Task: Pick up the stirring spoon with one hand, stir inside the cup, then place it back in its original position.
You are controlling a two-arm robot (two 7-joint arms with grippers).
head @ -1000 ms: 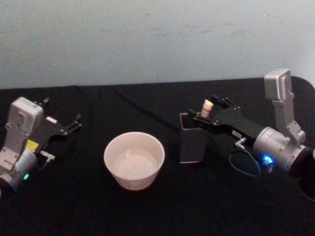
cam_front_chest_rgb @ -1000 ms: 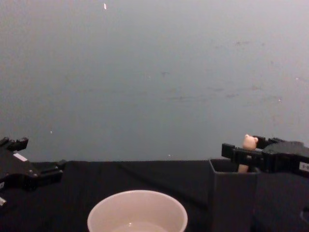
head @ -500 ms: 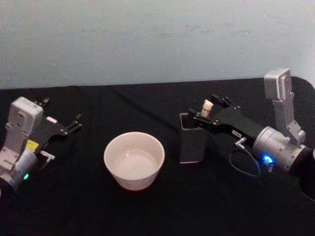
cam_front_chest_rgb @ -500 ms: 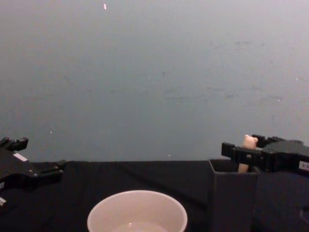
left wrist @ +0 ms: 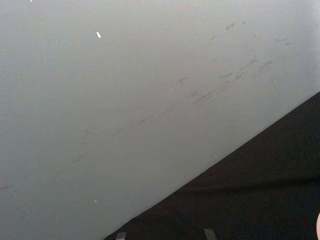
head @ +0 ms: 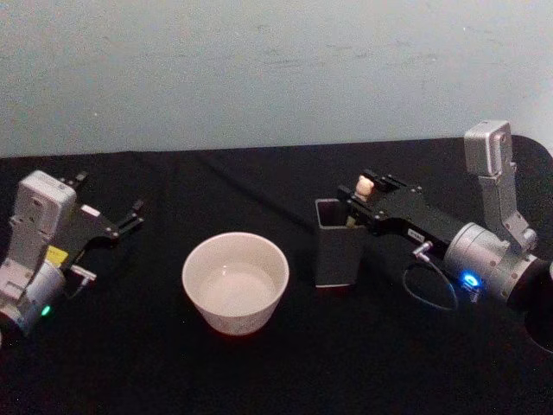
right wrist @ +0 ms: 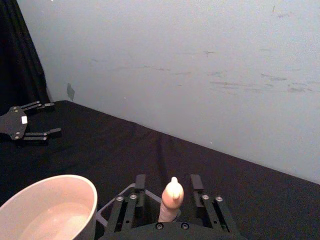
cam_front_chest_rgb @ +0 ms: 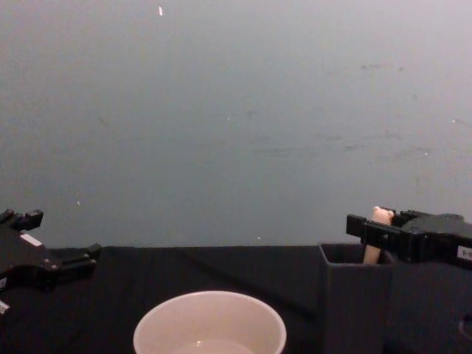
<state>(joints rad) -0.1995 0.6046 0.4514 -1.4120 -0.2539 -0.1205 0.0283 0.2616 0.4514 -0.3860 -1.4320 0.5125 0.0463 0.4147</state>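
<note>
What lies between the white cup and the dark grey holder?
Only bare black cloth, seen in the head view; the cup and the holder stand apart. The right gripper hovers at the holder's other side; the left gripper sits far left.

The right gripper (head: 360, 197) reaches in from the right of the cup (head: 235, 320) and a little beyond it, its silver-grey wrist trailing back and outward. Its fingers (right wrist: 196, 182) seem parted, though the gap is narrow. The left gripper (head: 112, 195) rests well to the cup's left, fingers spread wide and pointing away from the robot.
</note>
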